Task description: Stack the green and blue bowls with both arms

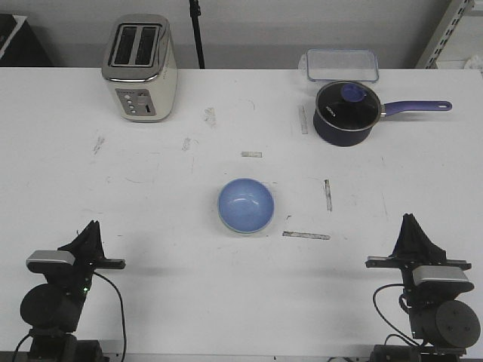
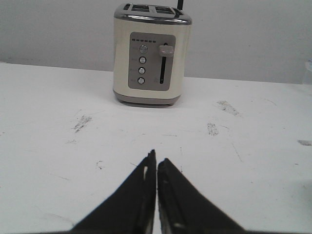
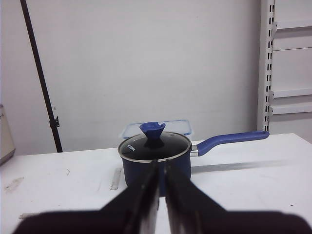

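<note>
At table centre we see the blue bowl nested in the green bowl — only a rim sliver shows. Left gripper at 8 o'clock and right gripper at 4 o'clock — fingers pressed together, empty.

The green bowl is almost wholly covered by the blue bowl nested in it, so that only a thin pale rim is seen in the front view. In the right wrist view the lower front of the saucepan is hidden behind the right gripper, the clear container is largely screened by the pan's lid, and the toaster is cut off by the picture's edge. The lettering on the toaster's dials is too small to be read in the left wrist view.
</note>
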### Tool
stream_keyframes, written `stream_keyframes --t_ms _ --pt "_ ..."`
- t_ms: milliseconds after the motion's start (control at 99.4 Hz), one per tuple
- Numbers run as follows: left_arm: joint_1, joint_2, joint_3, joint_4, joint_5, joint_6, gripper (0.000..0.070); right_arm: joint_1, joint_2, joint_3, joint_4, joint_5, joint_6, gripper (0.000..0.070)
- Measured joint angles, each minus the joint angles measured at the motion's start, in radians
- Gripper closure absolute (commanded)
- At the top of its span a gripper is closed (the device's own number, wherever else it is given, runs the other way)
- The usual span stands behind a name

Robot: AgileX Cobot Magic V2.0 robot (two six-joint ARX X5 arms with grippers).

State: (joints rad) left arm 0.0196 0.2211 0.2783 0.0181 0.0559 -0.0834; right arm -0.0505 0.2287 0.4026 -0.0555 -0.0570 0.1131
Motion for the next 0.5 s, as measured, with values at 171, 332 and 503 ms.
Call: stream_keyframes --t_ms 171,332,503 --pt "-0.003 -0.014 0.000 -0.006 0.000 0.000 0.0699 0.000 0.000 0.000 0.000 0.000 0.000 0.0689" --pt "-0.050 -0.048 -0.003 -0.002 -0.026 0.018 0.0699 0.000 0.000 0.000 0.000 0.000 0.000 0.0689" --pt "-0.055 -0.104 -0.055 0.030 -0.036 0.073 0.0698 0.000 0.000 0.000 0.000 0.000 0.000 0.0689"
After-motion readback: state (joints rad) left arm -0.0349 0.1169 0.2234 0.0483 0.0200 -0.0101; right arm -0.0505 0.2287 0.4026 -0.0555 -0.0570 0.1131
